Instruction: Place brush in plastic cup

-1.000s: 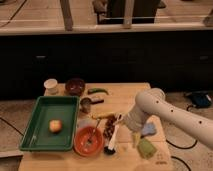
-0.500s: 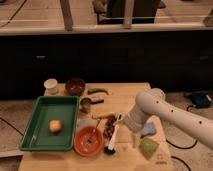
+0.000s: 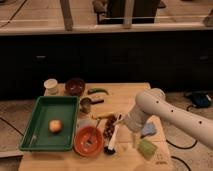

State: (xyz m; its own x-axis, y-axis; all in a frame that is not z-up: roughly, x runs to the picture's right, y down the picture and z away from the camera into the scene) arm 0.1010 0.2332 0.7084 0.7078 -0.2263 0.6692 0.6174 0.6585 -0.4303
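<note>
Holding still over last second, gripper now sits above table; your arm barely shifted. Gripper finger unmoved, held above table beside bowl, dark tip toward front edge. Judge pick not yet done. Gripper is open. Cup stands apart from gripper.
</note>
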